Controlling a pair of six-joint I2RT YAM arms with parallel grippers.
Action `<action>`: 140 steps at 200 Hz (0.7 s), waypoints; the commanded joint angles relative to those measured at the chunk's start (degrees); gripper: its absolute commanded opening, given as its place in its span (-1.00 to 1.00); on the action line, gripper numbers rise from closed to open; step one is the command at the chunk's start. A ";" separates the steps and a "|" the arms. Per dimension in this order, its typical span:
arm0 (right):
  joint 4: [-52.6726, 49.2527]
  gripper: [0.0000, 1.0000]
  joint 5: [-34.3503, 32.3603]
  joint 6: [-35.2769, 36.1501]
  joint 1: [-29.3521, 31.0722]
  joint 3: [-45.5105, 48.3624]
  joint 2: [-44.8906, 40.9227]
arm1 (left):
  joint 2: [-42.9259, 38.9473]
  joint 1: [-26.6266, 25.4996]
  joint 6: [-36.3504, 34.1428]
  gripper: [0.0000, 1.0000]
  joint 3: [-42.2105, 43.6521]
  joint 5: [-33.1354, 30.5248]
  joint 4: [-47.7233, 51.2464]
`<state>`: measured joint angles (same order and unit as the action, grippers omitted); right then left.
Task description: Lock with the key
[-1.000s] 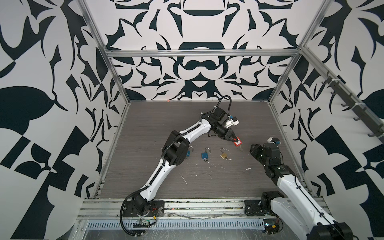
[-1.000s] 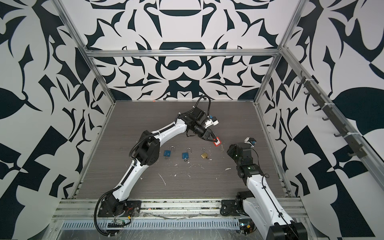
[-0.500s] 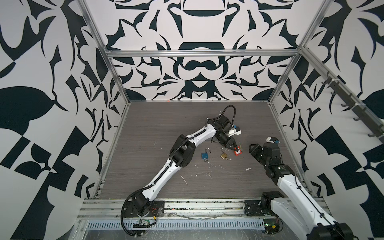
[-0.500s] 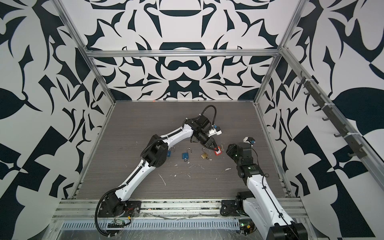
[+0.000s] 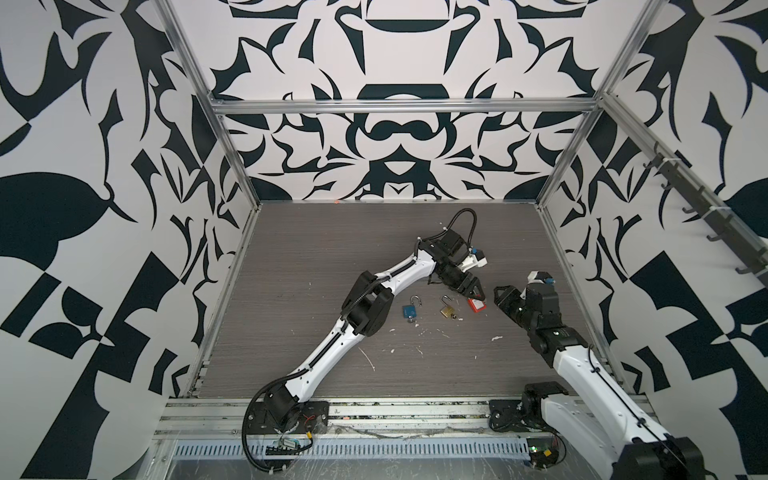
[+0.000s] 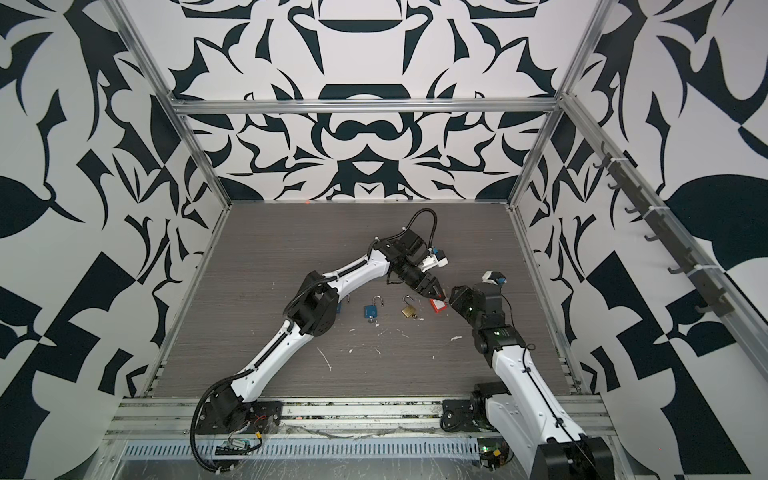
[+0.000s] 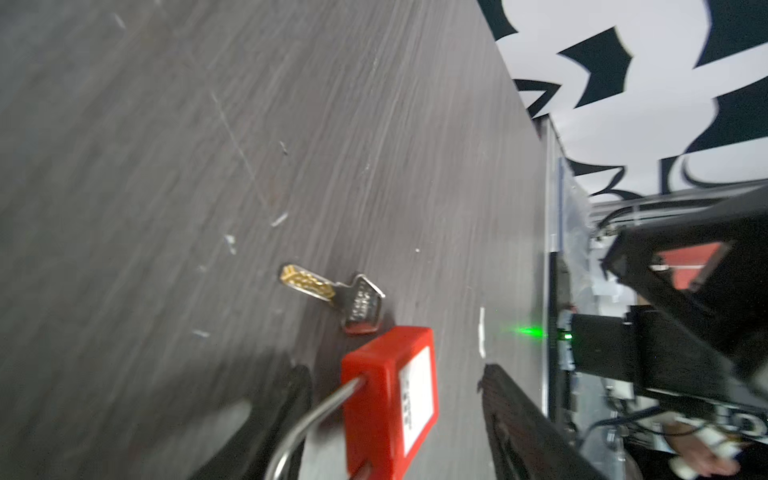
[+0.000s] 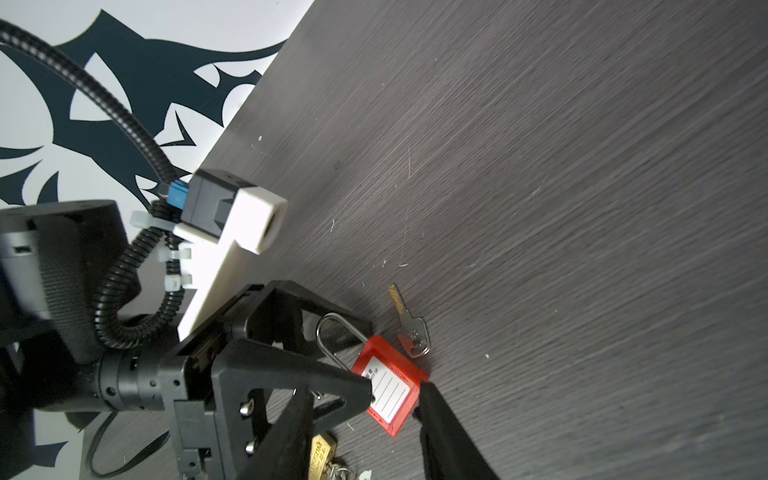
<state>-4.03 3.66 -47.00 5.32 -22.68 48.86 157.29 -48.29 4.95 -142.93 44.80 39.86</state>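
Now: red padlock (image 7: 376, 409), white label, steel shackle; brass-tipped key (image 7: 334, 296) just beside.

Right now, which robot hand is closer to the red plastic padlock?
Left. The left gripper has its open jaws on either side of the red plastic padlock; the right gripper hovers just beside it.

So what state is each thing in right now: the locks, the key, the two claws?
red padlock: flat on table, unheld.
key: loose beside it, not inserted.
brass padlock: shackle open.
blue padlock: shackle open.
left gripper: open, straddling red padlock.
right gripper: open, empty.
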 commanded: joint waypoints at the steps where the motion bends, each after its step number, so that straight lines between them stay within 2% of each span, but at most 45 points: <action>1: 2.27 -0.14 1.88 1.82 -0.19 -2.14 0.66 | -4.90 1.04 -0.70 0.56 -0.40 -7.78 -0.36; 3: 2.23 -0.14 1.99 1.83 -0.22 -2.25 0.74 | -5.53 1.15 -0.66 0.60 0.14 -8.25 -0.76; 5: 2.31 -0.14 2.15 1.92 -0.20 -2.34 0.78 | -6.28 1.28 -0.60 0.86 0.62 -8.92 -1.12; 8: 2.42 -0.14 2.43 2.10 -0.22 -2.43 0.82 | -7.38 1.47 -0.39 0.99 1.60 -10.08 -1.80; 27: 2.06 -0.14 3.79 3.44 -0.06 -4.13 1.26 | -15.99 2.31 0.48 0.99 9.76 -18.97 -6.06; 45: 1.19 -0.15 6.38 4.99 -0.08 -7.02 3.09 | -26.32 2.33 2.69 0.99 20.34 -30.55 -10.54; 66: -2.72 -0.18 11.02 7.17 1.12 -12.51 7.60 | -38.16 2.30 10.41 0.99 35.55 -39.14 -16.51; 77: -4.33 -0.18 11.22 9.13 4.09 -14.93 8.94 | -43.57 2.39 14.14 0.99 43.59 -39.94 -19.39; 106: -14.00 -0.16 3.35 16.18 19.17 -23.42 14.39 | -54.57 2.33 21.32 0.99 64.19 -40.50 -28.39; 123: -16.47 -0.15 1.99 16.94 23.49 -25.79 18.05 | -59.76 1.23 23.18 0.99 72.95 -41.59 -31.58; 140: -17.28 -0.15 1.72 17.36 25.95 -27.12 20.83 | -63.24 1.02 25.19 0.99 78.11 -39.57 -32.45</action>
<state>-15.49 8.32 -32.97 28.82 -47.00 66.78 96.84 -46.50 24.53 -71.68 5.65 11.22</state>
